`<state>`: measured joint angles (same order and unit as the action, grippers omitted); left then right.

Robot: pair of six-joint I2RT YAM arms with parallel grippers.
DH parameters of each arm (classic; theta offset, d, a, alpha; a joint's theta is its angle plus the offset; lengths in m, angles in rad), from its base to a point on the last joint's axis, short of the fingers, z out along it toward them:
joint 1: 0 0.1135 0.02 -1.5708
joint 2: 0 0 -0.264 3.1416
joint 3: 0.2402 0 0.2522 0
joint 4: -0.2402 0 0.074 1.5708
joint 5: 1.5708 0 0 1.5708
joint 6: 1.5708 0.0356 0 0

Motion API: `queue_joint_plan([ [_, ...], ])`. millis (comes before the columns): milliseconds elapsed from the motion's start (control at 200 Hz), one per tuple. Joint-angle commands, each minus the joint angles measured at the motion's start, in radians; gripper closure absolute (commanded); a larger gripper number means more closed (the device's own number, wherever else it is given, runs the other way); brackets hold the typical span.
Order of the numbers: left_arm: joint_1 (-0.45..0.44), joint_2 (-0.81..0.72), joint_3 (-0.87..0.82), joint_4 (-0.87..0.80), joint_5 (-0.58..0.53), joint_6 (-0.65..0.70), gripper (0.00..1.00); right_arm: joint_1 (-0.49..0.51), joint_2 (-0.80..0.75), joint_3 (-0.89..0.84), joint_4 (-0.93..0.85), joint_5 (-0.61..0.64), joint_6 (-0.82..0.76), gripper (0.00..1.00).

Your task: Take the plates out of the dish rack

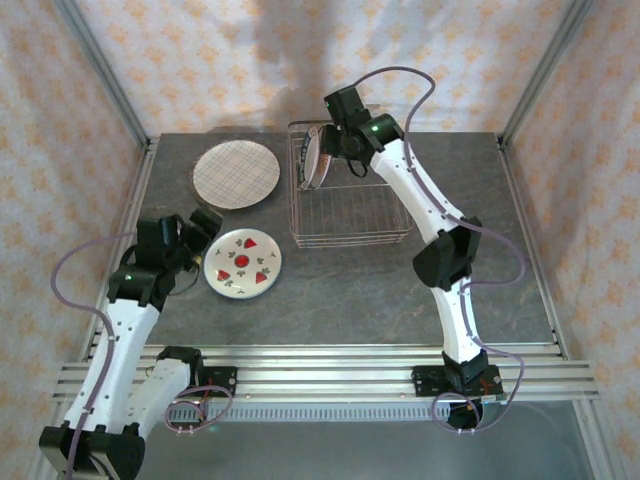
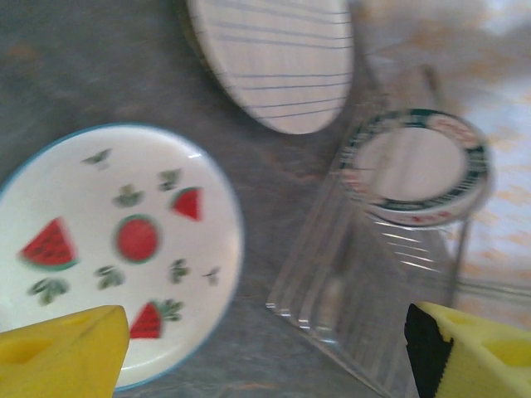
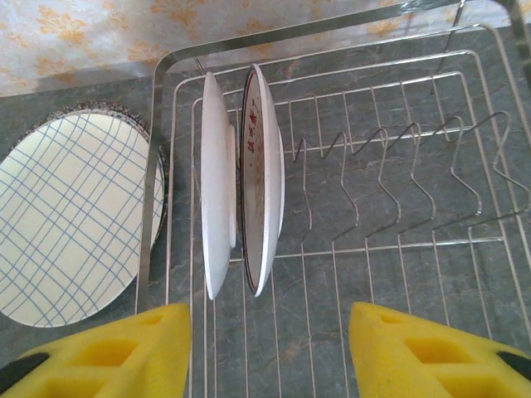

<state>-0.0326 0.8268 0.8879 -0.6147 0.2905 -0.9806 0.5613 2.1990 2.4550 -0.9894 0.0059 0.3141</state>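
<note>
The dish rack is a silvery wire basket at the back middle of the table. Two plates stand on edge at its left end: a white-backed one and a dark-rimmed one. My right gripper hovers just above them, open; its yellow fingers straddle the plates' near edges without touching. A blue-grid plate lies flat left of the rack. A fruit-print plate lies nearer. My left gripper stands open beside its left rim, holding nothing; its gap is over bare table.
The rest of the rack's tines to the right hold nothing. Grey stone-look table stretches in front of and right of the rack. Patterned walls and metal posts enclose the table on three sides.
</note>
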Motion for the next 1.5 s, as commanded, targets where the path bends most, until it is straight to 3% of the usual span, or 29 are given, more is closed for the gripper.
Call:
queue_joint_plan([
  [0, -0.014, 0.045, 0.123, 0.055, 0.128, 0.123, 0.13, -0.014, 0.068, 0.092, -0.021, -0.056, 0.01, 0.49],
  [100, -0.052, 0.093, 0.238, 0.093, 0.178, 0.179, 0.15, -0.032, 0.134, 0.144, -0.017, -0.088, 0.014, 0.53],
  [360, -0.208, 0.165, 0.46, 0.039, 0.09, 0.344, 0.18, -0.045, 0.203, 0.122, 0.073, -0.112, -0.023, 0.62],
  [886, -0.214, 0.141, 0.464, 0.013, 0.079, 0.345, 0.19, -0.053, 0.299, 0.153, 0.16, -0.094, -0.01, 0.69],
  [1496, -0.214, 0.134, 0.446, 0.019, 0.07, 0.33, 0.19, -0.038, 0.326, 0.22, 0.152, 0.013, 0.049, 0.95],
])
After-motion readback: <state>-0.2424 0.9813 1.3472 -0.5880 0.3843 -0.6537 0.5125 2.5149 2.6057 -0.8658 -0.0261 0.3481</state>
